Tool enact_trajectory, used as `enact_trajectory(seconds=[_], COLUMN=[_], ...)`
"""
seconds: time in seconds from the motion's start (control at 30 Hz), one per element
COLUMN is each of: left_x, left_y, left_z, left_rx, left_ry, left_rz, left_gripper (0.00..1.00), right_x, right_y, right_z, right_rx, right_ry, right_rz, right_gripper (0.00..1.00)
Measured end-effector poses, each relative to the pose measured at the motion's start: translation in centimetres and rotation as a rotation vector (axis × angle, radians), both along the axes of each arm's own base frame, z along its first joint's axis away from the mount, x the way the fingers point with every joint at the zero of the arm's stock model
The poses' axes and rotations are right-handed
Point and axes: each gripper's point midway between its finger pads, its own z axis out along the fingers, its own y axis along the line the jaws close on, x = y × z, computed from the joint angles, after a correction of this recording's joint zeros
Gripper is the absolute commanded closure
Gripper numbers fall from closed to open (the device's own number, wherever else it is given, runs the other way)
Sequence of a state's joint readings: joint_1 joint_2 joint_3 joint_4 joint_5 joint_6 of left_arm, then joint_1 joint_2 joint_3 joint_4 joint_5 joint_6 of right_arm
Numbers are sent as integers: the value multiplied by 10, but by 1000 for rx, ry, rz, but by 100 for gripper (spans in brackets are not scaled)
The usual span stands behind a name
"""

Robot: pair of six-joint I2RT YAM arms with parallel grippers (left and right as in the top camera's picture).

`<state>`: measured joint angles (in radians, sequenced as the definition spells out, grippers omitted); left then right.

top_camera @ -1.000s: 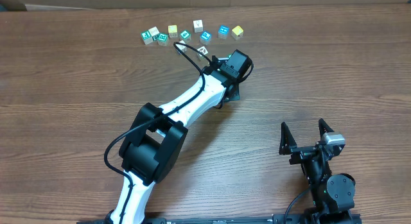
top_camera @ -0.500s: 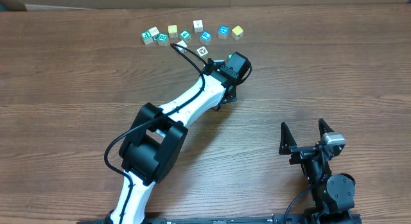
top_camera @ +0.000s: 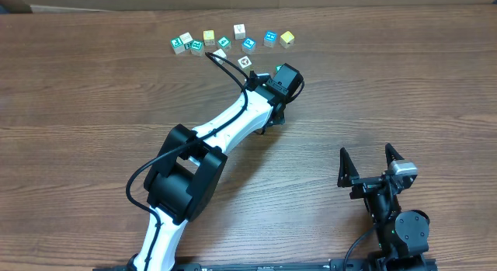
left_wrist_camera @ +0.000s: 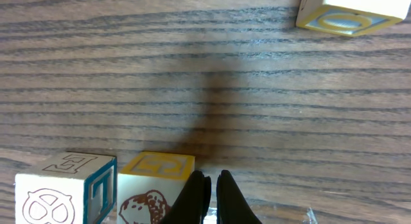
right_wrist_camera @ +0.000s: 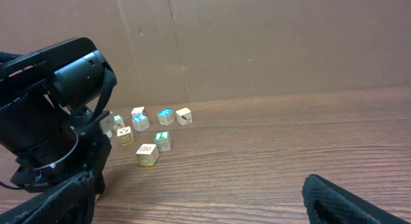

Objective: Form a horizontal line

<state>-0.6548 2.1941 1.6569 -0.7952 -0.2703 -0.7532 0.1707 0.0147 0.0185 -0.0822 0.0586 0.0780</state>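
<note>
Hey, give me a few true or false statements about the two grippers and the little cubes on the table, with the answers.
1. The left gripper is shut and holds no cube. True.
2. The right gripper is clamped on a cube. False: it stands open and empty, far from the cubes.
3. The cubes are stacked in a tower. False: each lies singly on the table.
4. In the overhead view, a yellow cube sits at the right end of the loose row. True.
</note>
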Motion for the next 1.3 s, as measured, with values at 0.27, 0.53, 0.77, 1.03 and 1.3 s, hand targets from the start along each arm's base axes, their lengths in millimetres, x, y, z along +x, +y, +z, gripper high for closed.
enact_trajectory(seconds=[0.27, 0.53, 0.77, 1.03, 1.3], left_x=[-3, -6, -8, -11, -13], left_y=[3, 6, 7, 10, 11], left_z=[-1, -2, -2, -3, -3], left_rx=[14, 25, 31, 42, 47], left_ry=[12, 26, 35, 48, 55], left_rz=[1, 1, 1, 1, 1], left_gripper=[96, 96, 96, 96, 96], right_x=[0, 0, 0, 0, 0], right_y=[0, 0, 0, 0, 0], right_z=[0, 0, 0, 0, 0], right_rx=[0, 0, 0, 0, 0], right_ry=[0, 0, 0, 0, 0], right_rz=[0, 0, 0, 0, 0], right_gripper=[0, 0, 0, 0, 0])
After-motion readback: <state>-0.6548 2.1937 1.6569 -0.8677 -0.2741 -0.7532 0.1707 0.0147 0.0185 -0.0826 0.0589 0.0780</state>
